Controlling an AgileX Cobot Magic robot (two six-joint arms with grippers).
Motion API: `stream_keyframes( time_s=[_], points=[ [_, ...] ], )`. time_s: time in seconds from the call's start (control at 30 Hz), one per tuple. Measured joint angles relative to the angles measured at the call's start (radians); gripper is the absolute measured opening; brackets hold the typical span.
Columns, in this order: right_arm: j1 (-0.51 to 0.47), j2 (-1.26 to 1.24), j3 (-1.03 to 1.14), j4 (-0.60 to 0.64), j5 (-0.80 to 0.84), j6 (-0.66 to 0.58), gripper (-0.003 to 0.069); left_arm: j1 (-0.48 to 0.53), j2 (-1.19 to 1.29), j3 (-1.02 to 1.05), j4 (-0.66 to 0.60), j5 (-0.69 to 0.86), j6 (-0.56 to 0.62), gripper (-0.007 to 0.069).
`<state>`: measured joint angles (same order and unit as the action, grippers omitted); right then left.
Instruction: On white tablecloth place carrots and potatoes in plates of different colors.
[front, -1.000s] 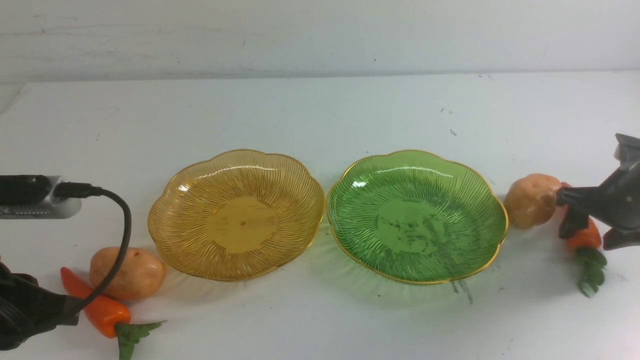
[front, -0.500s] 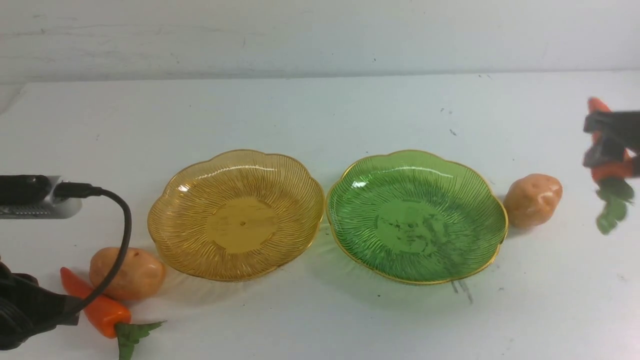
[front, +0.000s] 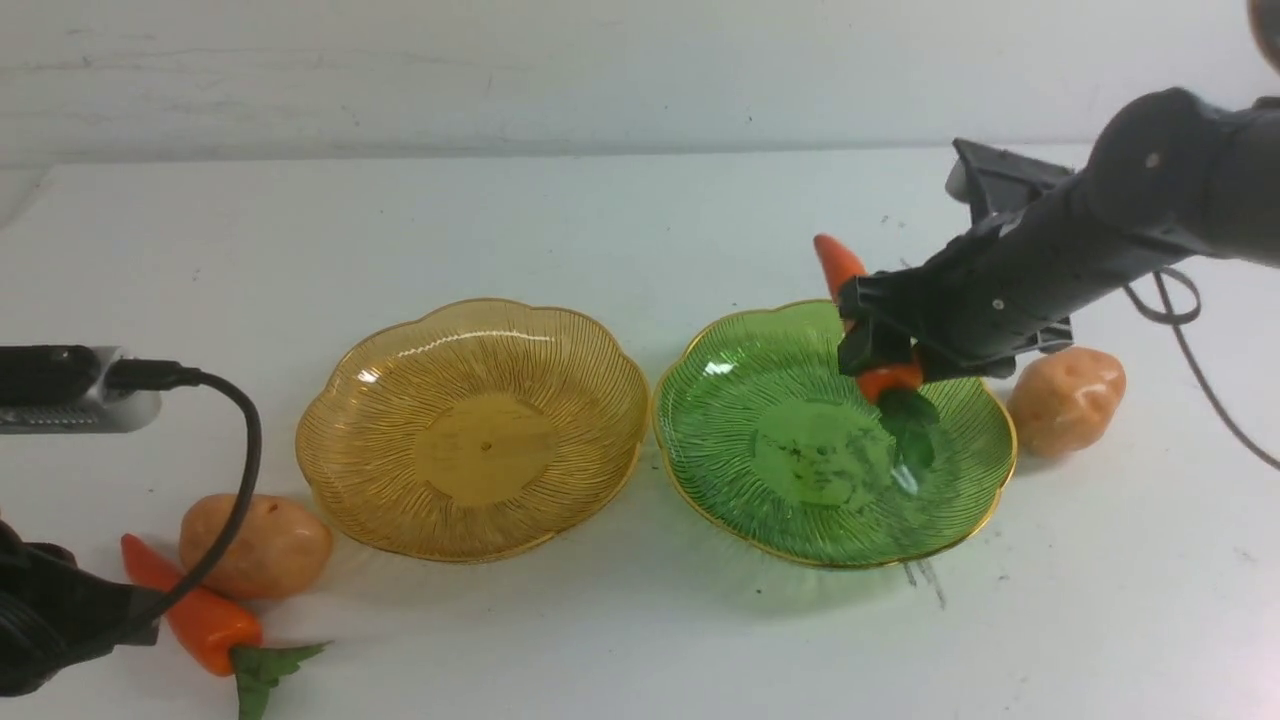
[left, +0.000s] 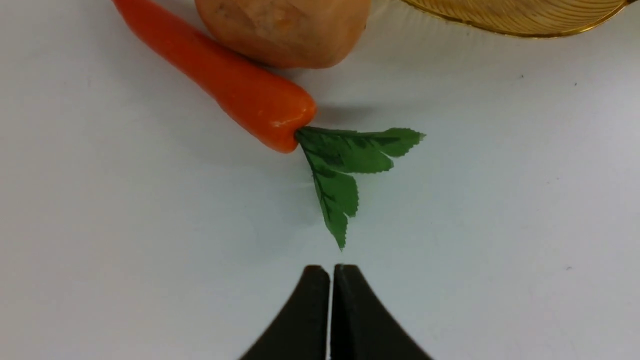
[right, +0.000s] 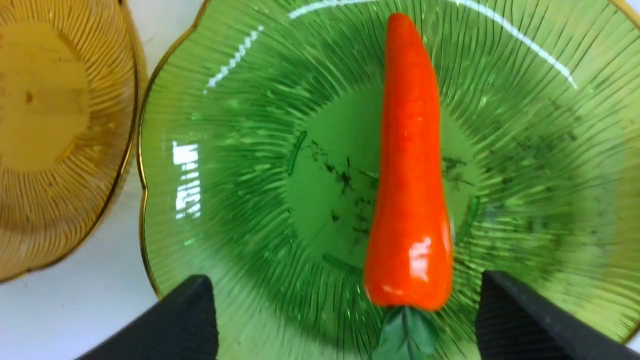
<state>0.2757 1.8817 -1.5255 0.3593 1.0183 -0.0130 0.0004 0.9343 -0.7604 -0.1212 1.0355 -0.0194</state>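
Gripper on my left (left: 330, 280) comes nearest: its jaws are pressed flat together with nothing between them, well above the white-clothed bench (front: 640, 640). Just ahead of it one carrot (left: 235, 85) lies on the cloth, its green leaves pointing back toward my fingertips without touching them. The side of that carrot touches a potato (front: 255, 548), which sits just off the near-left rim of the amber plate (front: 470, 430) (ribbed, with a gold edge). A black cable (front: 245, 470) loops in front of the potato in the front view.

The green plate (front: 760, 470) stands beside the amber one, their rims all but touching. Over it hangs my right gripper (right: 344, 277), jaws spread wide. The second carrot (right: 410, 200) is between them with a gap on each side in the wrist view, so I am not clamping it. From the front it is tilted, tip up and toward the far side, leaves drooping over the plate's middle. I cannot tell whether it touches the plate. The second potato (front: 1065, 400) lies on the cloth just beside the green plate's right rim, partly behind my right arm (front: 1100, 240). Farther off, the bench runs back to a pale wall (front: 640, 70).
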Motion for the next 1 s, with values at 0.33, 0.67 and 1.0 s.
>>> stream_keyframes(
  time_s=[0.33, 0.67, 1.0],
  points=[
    [0.0, -0.243, -0.025, -0.153, 0.215, -0.015, 0.0333, 0.048, 0.013, -0.001, 0.168, 0.098, -0.342, -0.0003],
    [0.0, -0.49, 0.156, -0.092, 0.234, -0.02, 0.0101, 0.049, 0.259, -0.021, 0.066, -0.078, -0.387, -0.0001],
    [0.0, -0.505, 0.214, -0.065, 0.234, -0.061, 0.0089, 0.049, 0.449, -0.088, 0.028, -0.167, -0.385, 0.0176]
  ],
)
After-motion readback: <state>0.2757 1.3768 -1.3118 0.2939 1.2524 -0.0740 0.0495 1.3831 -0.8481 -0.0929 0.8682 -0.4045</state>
